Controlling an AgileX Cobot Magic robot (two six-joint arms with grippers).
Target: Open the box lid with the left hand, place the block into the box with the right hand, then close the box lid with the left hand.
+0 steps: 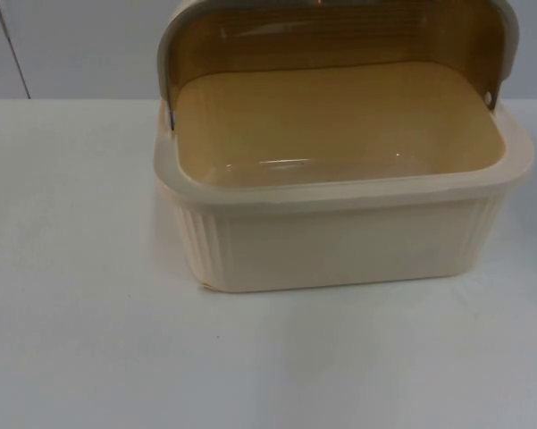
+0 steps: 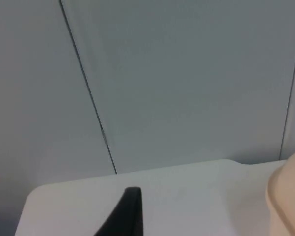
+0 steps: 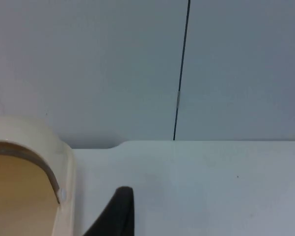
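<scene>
A cream ribbed box (image 1: 339,241) stands in the middle of the table. Its amber roll-top lid (image 1: 339,36) is swung up and back, so the box is open. The tan floor (image 1: 331,125) inside is bare. My left gripper (image 2: 125,216) is off the box's left side, facing the partition wall, with a cream corner of the box (image 2: 287,196) beside it. My right gripper (image 3: 115,211) is off the box's right end, close to the lid's cream end frame (image 3: 39,142) and its amber panel (image 3: 14,196).
White table top (image 1: 80,340) spreads in front of and to the left of the box. The grey partition wall (image 1: 71,45) rises right behind it, with a dark vertical seam (image 3: 181,73). The table's back edge (image 2: 137,169) meets that wall.
</scene>
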